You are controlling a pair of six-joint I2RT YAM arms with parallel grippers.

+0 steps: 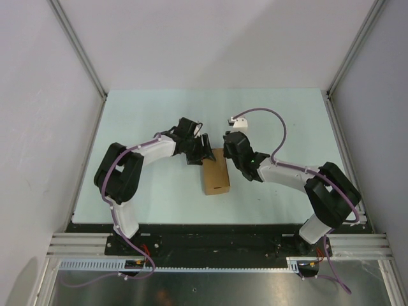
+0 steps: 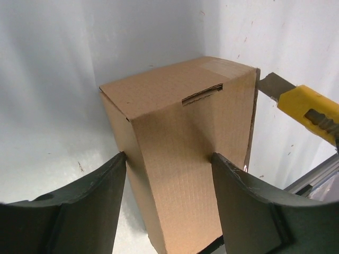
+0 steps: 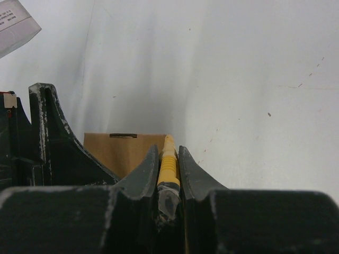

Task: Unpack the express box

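Observation:
The express box (image 1: 215,173) is a plain brown cardboard box lying mid-table, with a slot in its end flap. My left gripper (image 1: 205,150) is at its far end. In the left wrist view the box (image 2: 185,153) sits between the two fingers (image 2: 95,201), one at its left side, the other at its broad top face. My right gripper (image 1: 231,148) is shut on a yellow-and-black utility knife (image 3: 168,164). The knife (image 2: 307,108) has its blade at the box's far right edge. The box (image 3: 119,151) shows just ahead of the right gripper (image 3: 168,151).
A small white block (image 1: 238,122) on a purple cable lies just beyond the right gripper. A white label (image 3: 16,24) shows at the top left of the right wrist view. White walls and metal rails border the pale table (image 1: 146,115).

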